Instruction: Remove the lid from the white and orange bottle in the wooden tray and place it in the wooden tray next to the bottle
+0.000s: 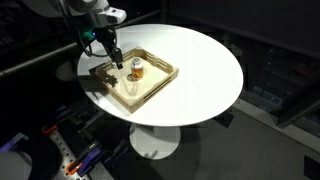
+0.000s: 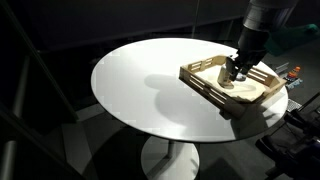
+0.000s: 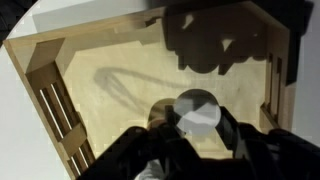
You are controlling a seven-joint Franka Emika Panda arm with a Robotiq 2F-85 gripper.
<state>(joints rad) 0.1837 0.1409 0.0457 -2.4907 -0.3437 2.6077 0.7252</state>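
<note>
Wrist view: lid [image 3: 197,112] betw. fingers [image 3: 235,142], over wooden tray [image 3: 40,70]

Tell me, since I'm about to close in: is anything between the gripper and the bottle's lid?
Nothing visible does. In the wrist view the lid shows directly ahead of the gripper, the bottle right beside it.

Gripper [image 1: 116,62] beside bottle [image 1: 137,69] in wooden tray [image 1: 161,84]
</note>
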